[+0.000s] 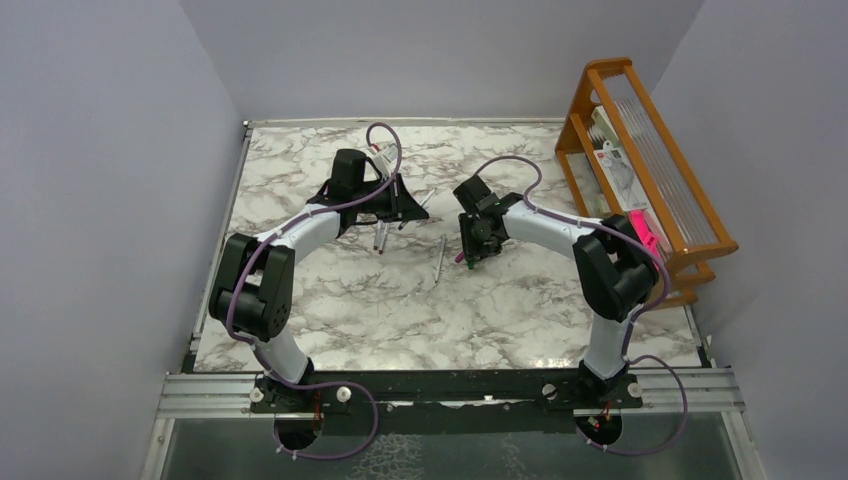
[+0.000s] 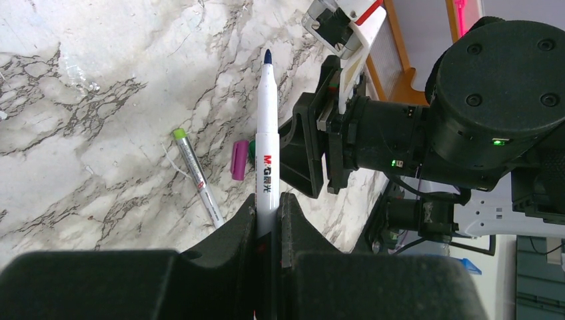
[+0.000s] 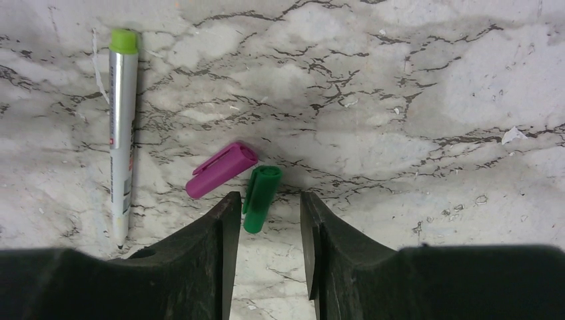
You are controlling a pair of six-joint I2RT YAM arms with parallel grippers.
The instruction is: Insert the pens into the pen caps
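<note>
Pens: two are showing plainly, one blue-tipped pen [image 2: 266, 133] and one green-ended pen [image 3: 122, 133], the latter lying at 9 o'clock from the caps. Overhead, at least one further pen is showing near the left gripper.
Caps: two are showing, one magenta cap [image 3: 221, 169] and one green cap [image 3: 265, 180].
Grippers: two are showing, the left gripper [image 2: 268, 203] and the right gripper [image 3: 268, 203].
Racks: one wooden rack [image 1: 608, 66] is standing at 2 o'clock.
</note>
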